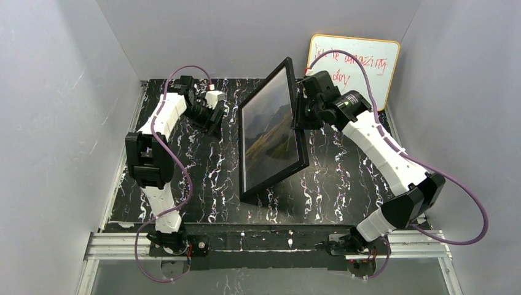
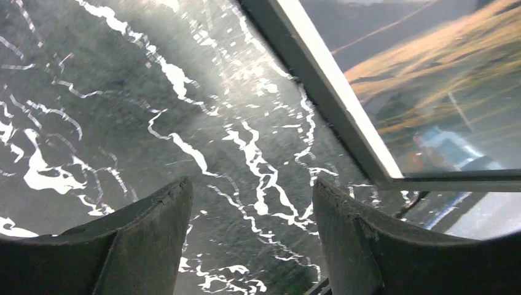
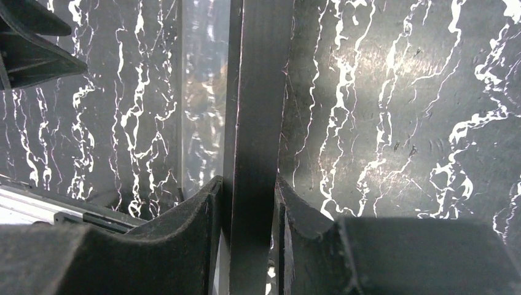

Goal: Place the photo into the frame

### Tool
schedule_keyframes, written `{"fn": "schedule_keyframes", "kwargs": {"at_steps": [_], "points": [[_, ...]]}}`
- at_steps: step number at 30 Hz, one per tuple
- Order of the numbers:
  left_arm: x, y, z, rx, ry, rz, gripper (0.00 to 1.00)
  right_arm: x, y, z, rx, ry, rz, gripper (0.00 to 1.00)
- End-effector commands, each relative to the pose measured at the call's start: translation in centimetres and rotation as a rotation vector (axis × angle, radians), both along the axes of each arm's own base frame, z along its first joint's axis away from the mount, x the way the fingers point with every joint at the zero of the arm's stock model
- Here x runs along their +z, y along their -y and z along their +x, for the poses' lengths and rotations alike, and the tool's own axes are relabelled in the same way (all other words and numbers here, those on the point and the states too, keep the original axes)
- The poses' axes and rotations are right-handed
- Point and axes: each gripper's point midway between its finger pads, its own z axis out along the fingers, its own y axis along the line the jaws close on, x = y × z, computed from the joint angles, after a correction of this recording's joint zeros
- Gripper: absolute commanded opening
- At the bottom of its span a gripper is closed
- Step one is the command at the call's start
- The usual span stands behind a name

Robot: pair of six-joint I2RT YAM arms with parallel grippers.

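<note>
surface (image 1: pixel 203 184): black, white-veined marble pattern | frame (image 1: pixel 273 132): stands on edge, tilted, mid-surface | whiteboard (image 1: pixel 362 61): far right corner, propped against back wall (image 1: pixel 246 37)

1. Table top (image 1: pixel 209 178): black slab with white marble-like veining, filling the floor of the enclosure. Fine scratches show close up.
2. Left wall (image 1: pixel 55 123): plain pale grey panel, faintly scuffed, rising from the table's left edge.
3. Back wall (image 1: pixel 246 37): the same pale grey, unmarked.
4. Right wall (image 1: pixel 461 92): matching grey panel, slanting outward in the top view.
5. Whiteboard (image 1: pixel 359 61): orange-edged, with red handwriting, propped upright in the far right corner.
6. Metal rail (image 1: pixel 117 244): silver extrusion running along the table's near edge.
7. Light: soft and even, with pale sheen patches on the table top in both wrist views.
</note>
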Motion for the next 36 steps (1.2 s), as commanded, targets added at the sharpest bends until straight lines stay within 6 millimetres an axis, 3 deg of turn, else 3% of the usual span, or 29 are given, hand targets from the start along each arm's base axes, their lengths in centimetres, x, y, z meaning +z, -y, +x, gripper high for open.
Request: {"fn": "schedule_keyframes", "kwargs": {"at_steps": [1,7,11,19,27,36], "points": [[-1.9,-2.9,-0.7,-0.035,0.012,0.078,0.68,0.0,-1.0,-0.6,0.062,0.033,0.106,0.34],[-6.2,-5.3,-2.2,-0.057,-0.014,0.186,0.68,-3.3,-2.3,-1.9,0.079,-0.009,0.288,0.33],[-7.7,-5.9,-3.1,-0.059,-0.031,0.208,0.68,-6.3,-2.9,-2.6,0.047,-0.053,0.374,0.31],[-8.9,-7.5,-3.5,-0.044,-0.035,0.251,0.67,-10.8,-3.3,-3.0,-0.01,-0.11,0.439,0.31],[-10.0,-8.2,-4.3,-0.045,-0.046,0.274,0.67,-15.6,-2.6,-2.7,-0.007,-0.152,0.353,0.31],[-10.7,-8.7,-5.1,-0.043,-0.058,0.282,0.67,-20.0,-3.0,-1.9,0.032,-0.225,0.283,0.42]]}}
